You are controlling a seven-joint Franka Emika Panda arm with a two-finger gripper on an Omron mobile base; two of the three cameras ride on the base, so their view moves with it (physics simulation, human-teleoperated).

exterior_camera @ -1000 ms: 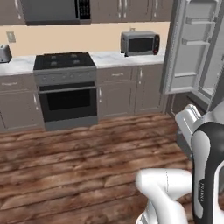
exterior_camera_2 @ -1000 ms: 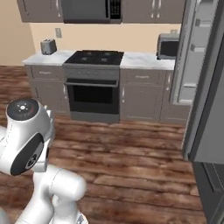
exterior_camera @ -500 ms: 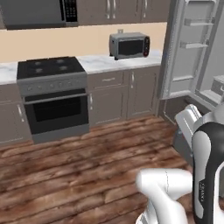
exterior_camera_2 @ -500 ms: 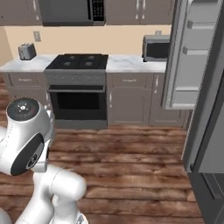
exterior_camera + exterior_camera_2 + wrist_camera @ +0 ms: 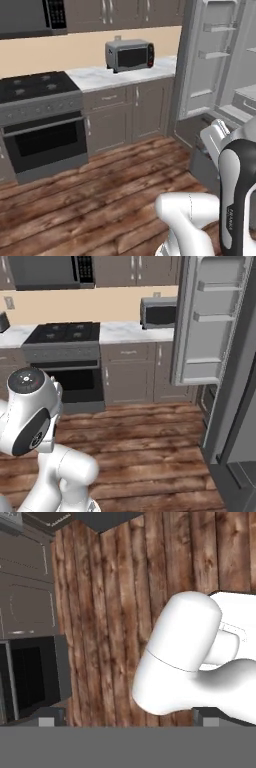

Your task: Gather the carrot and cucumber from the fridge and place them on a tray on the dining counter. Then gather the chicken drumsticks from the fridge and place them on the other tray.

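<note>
Although the fridge point(image 5: 220, 75) stands open, nothing is gathered yet: the gripper point(image 5: 125, 721) is spread wide and empty over the floor point(image 5: 120, 587); carrot, cucumber and drumsticks cannot be made out.

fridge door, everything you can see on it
The fridge door stands swung wide open, its pale grey inner face towards the room. It looks like moulded plastic, with two shelf bins across the upper half, both apparently empty, and a plain recessed panel below. It hangs upright just right of the counter and toaster oven, clear of the wooden floor.
</note>
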